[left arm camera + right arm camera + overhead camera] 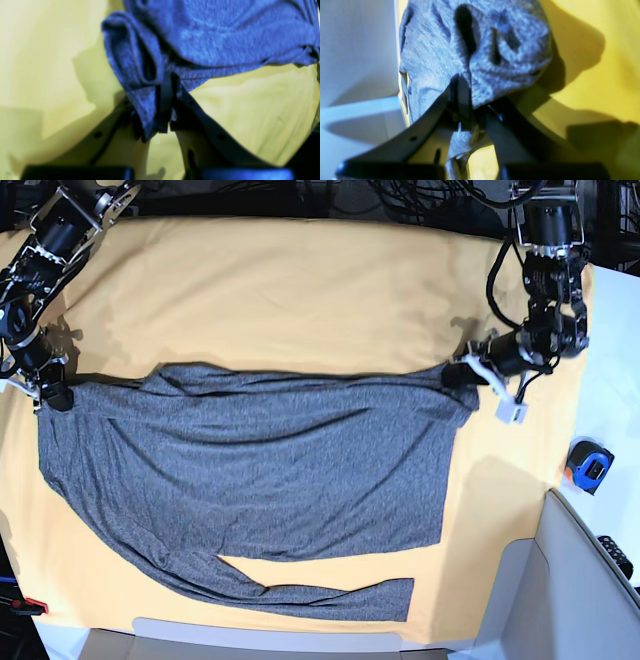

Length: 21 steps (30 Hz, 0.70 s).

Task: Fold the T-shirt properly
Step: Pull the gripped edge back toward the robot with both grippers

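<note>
Both claws clamped on T-shirt point(250, 470) edge: left claw point(166, 105), right claw point(463, 100); risk of thin knit slipping or bunching under uneven pull

T-shirt point(250, 470) spread on table cloth point(300, 290) between pincers.

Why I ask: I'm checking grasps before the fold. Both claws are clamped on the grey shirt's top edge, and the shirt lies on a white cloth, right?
Not quite. The cloth under the T-shirt is yellow-orange, not white, as the base view shows. The rest stands: the left claw and the right claw are each clamped on the shirt's top edge.
</note>
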Available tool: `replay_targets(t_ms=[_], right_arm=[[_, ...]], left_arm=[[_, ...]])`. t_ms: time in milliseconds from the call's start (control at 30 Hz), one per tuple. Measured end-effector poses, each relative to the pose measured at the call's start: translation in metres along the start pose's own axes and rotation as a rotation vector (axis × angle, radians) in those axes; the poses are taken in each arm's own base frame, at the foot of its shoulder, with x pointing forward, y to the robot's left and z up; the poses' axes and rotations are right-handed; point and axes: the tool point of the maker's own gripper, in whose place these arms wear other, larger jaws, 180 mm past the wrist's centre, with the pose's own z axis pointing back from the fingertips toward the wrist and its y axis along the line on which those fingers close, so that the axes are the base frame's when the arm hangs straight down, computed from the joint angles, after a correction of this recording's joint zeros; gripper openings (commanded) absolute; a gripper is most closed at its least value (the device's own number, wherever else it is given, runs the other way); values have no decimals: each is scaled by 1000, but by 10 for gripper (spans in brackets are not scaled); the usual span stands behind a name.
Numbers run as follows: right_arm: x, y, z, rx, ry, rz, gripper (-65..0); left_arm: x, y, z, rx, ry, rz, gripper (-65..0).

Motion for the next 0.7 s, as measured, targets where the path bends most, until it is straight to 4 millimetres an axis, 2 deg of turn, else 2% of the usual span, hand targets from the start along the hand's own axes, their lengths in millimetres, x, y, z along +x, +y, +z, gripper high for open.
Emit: replay_targets(t_ms=[167,233,367,500,700], right_arm=[[-4,-17,17,-27,51,15,-650],[-3,-39,32,-114,47,69,-650],[-14,-54,58,-142,25,112,-650],[-24,-67,82,-181,34,160,-650],[-33,-78,103,-236,19,219,-650]], left_arm=[[-24,14,29,67,47,0,-649],[-33,15,39,71,41,11,-649],[-50,22,53,107,49,23,-649],[-67,19,63,116,73,9,-649],[-80,18,69,119,78,15,-649]])
